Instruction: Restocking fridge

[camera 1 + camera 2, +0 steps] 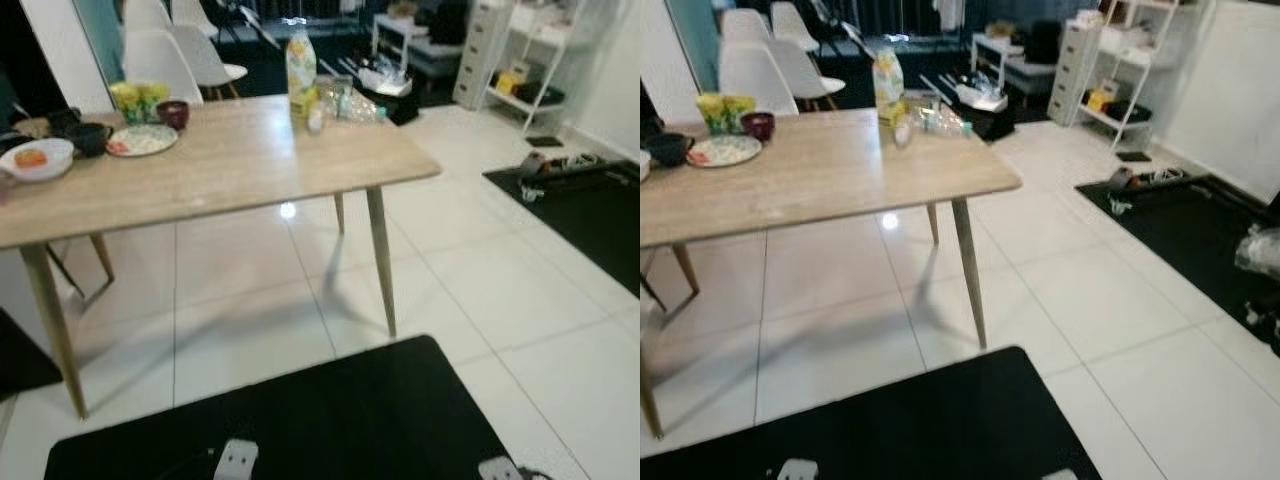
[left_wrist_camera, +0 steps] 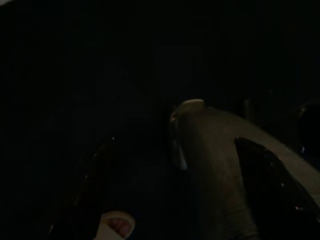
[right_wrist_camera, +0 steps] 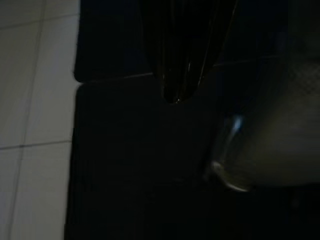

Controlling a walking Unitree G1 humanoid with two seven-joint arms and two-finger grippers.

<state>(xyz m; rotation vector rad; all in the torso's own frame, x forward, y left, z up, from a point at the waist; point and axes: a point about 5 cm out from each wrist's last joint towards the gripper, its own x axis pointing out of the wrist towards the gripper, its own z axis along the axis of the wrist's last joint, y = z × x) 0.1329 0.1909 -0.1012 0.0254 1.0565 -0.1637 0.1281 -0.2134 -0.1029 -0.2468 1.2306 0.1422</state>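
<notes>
While both arms hang low in shade, the head camera looks down across a pale wooden counter that stands on white floor tiles. At the far edge of the counter, toward its right end, a tall bottle with a yellow and white label stands upright, with a small bottle just beside it and some clear plastic packaging next to that. Toward the left end of the counter sit a patterned plate, a dark red bowl just behind it, a yellow packet beside the bowl, a black cup and a white bowl holding something orange. White chairs stand behind the counter, and white shelving stands well beyond its right end. A black mat lies on the floor in front of the counter, nearest the robot, and another black mat lies off to the counter's right with some gear on it. Seen from the right wrist, the right gripper hangs over the black mat, its fingers pressed together to a single point. Seen from the left wrist, the left gripper sits in near darkness, its two fingers spread apart with nothing between them.
</notes>
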